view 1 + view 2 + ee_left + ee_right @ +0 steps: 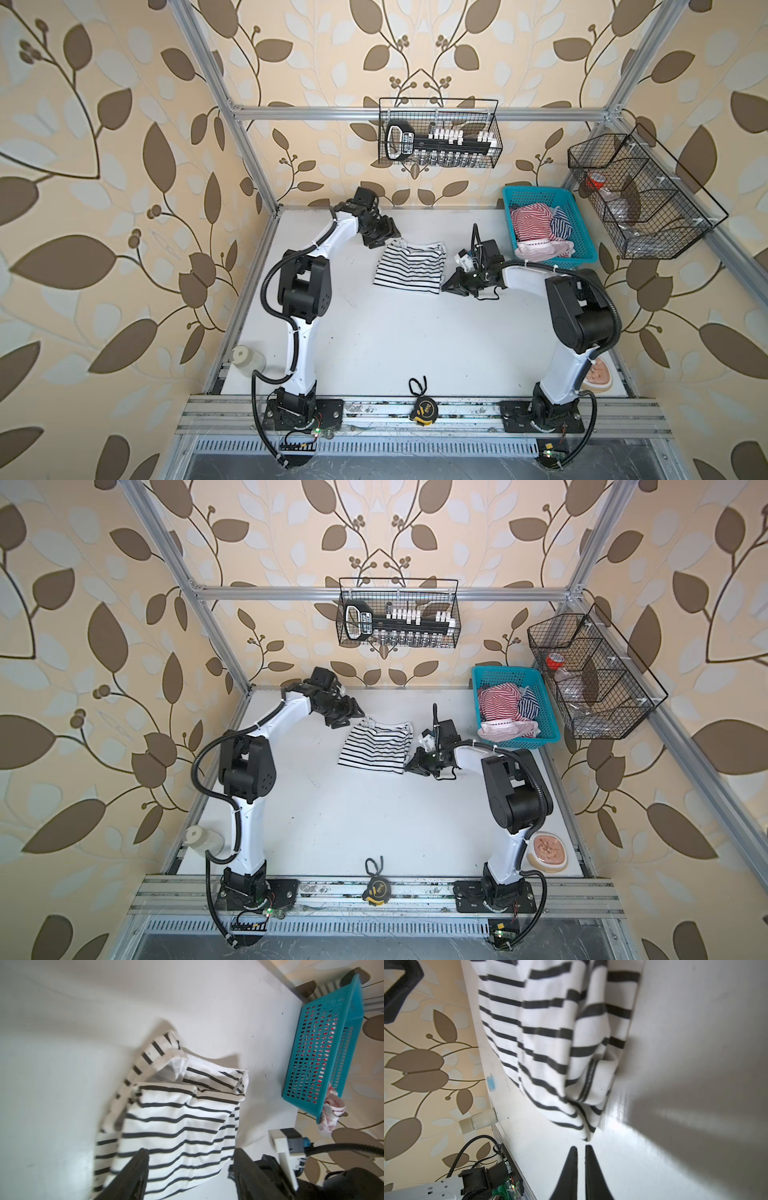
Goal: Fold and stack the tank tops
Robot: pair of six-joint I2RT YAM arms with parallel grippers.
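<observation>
The white counter carries one garment in mid-fold. The turquoise mesh basket at its far right corner holds the red-and-white tank top and the navy-and-white tank top, with pale pink cloth spilling over the near rim.

The black-and-white tank top lies in the far middle of the counter. It is doubled over but untidy: the strap end is bunched and the near right hem corner curls.

The step appears to be squaring this fold. It would go best by pressing the layers flat and lining up the edges before fetching another top, keeping low so the soft knit does not ruck.

The left pincer hangs spread and empty just over the top's far left strap corner. The right pincer is pressed together and empty, its tips just short of the curled hem corner.
</observation>
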